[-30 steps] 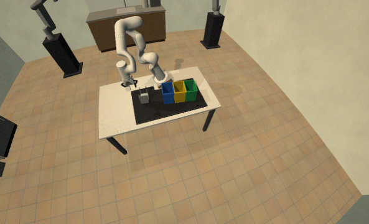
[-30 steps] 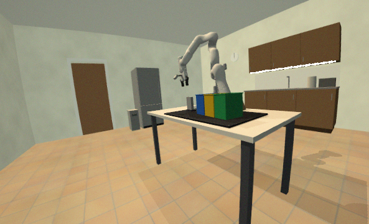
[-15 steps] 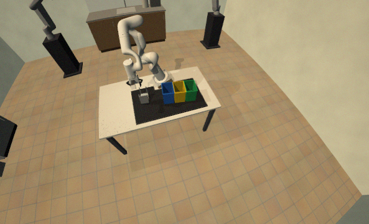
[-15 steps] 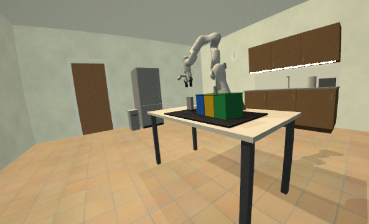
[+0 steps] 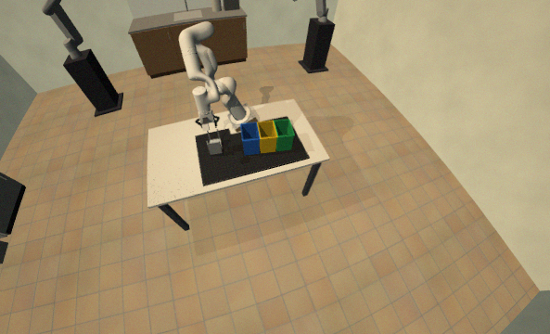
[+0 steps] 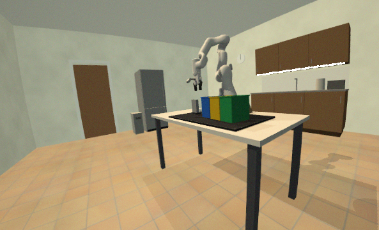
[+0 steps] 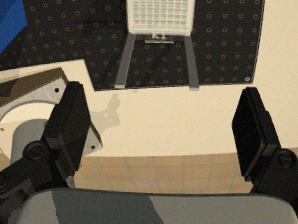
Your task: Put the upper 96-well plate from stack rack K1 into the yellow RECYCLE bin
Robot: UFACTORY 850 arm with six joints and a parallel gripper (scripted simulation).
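The grey stack rack K1 stands on the black mat's left part; it also shows in the exterior view. My gripper hangs open and empty above the table's back edge, a little behind and above the rack; it also shows in the exterior view and in the wrist view. The yellow bin stands between the blue bin and the green bin. The lower plate is hidden.
The three bins stand touching in a row on the black mat, right of the rack. The arm's base sits at the table's back edge, just behind the blue bin. The signs on the bins cannot be read.
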